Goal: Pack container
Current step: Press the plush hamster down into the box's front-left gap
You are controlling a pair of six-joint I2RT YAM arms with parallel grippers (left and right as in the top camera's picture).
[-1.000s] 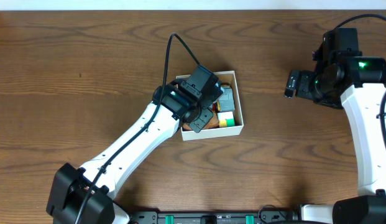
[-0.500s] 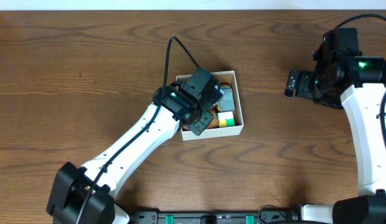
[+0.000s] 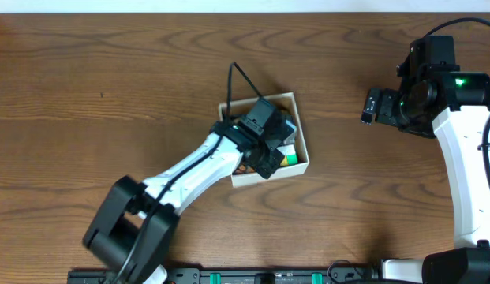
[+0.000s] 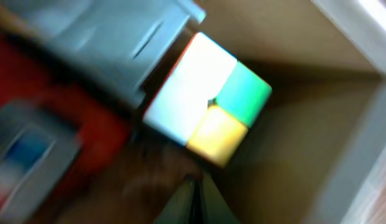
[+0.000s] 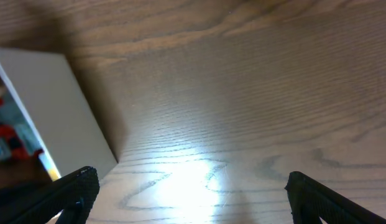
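The container [image 3: 286, 171], a small square box with white walls and a brown inside, sits mid-table. It holds a white, green and yellow cube [image 3: 290, 156], a grey toy [image 3: 289, 126] and a red toy. My left gripper [image 3: 269, 162] is down inside the box. In the blurred left wrist view its fingers [image 4: 194, 186] are pressed together just short of the cube [image 4: 208, 102], with the grey toy [image 4: 112, 37] and red toy [image 4: 74, 130] beside it. My right gripper [image 3: 370, 107] is open and empty over bare table to the right; it also shows in the right wrist view [image 5: 193, 193].
The right wrist view shows the container's white outer wall [image 5: 56, 106] at the left and bare wood table [image 5: 255, 93] ahead. The table's far edge runs along the top of the overhead view.
My left arm swung lower and its gripper moved right, deeper into the box. The container shifted and turned slightly. The right arm has not moved.
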